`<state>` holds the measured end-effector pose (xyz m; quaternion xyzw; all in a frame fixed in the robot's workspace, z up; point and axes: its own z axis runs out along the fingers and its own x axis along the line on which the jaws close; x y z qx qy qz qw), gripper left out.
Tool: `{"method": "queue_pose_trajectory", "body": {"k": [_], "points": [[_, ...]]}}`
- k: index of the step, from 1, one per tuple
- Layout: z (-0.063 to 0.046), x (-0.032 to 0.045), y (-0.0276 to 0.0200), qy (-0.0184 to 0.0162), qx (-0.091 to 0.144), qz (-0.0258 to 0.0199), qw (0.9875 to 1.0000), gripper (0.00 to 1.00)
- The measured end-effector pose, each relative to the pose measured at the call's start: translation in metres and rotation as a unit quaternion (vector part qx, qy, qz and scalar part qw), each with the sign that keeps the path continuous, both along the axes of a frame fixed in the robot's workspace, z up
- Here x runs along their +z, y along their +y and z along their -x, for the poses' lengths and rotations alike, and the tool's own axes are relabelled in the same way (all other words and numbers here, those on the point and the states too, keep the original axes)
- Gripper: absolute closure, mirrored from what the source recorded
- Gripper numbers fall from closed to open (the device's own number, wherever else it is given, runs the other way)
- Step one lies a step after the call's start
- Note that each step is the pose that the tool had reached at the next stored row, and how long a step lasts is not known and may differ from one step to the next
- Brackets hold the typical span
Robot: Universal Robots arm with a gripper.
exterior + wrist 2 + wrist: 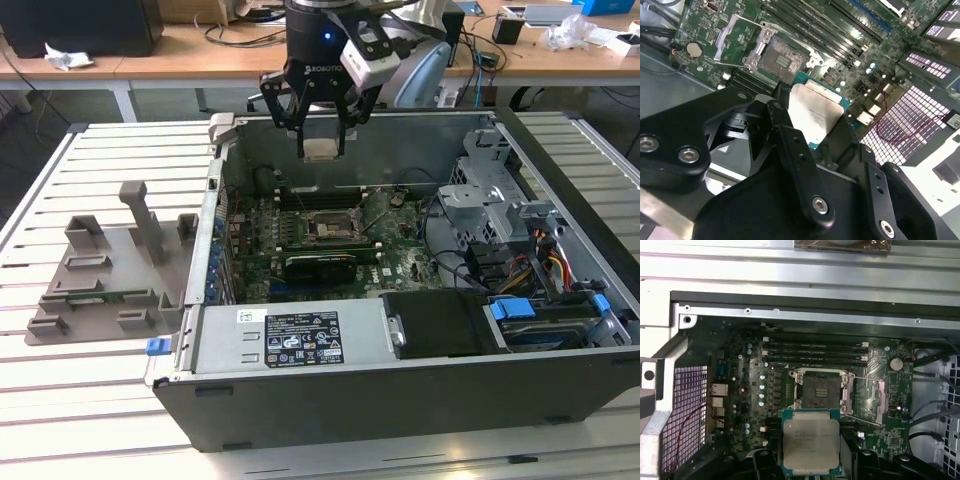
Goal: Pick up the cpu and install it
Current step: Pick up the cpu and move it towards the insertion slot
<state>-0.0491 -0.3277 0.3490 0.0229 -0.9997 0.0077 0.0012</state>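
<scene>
Slatted metal table (90, 170) carries the open computer case (400, 400), with the motherboard (400, 262) lying inside. My hand (320, 145) hangs above the bare socket (819, 390), pinching the cpu (811, 442) by two edges, which it hides. I cannot read the print on the cpu's silver top or on the case's white label (302, 340).

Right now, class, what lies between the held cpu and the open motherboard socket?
Nothing but open air separates the cpu from the motherboard socket, as the first wrist view shows.
</scene>
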Motion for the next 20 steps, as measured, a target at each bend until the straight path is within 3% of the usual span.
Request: {"method": "queue_pose_trajectory", "body": {"k": [4,13,20], "points": [[0.000,-0.0034,-0.0054,0.0000,0.000,-0.0001,1.0000,0.46],[-0.001,-0.0125,-0.0121,0.0001,0.000,-0.0001,1.0000,0.46],[-0.017,-0.0172,-0.0128,0.0007,0.000,-0.0001,1.0000,0.46]]}}
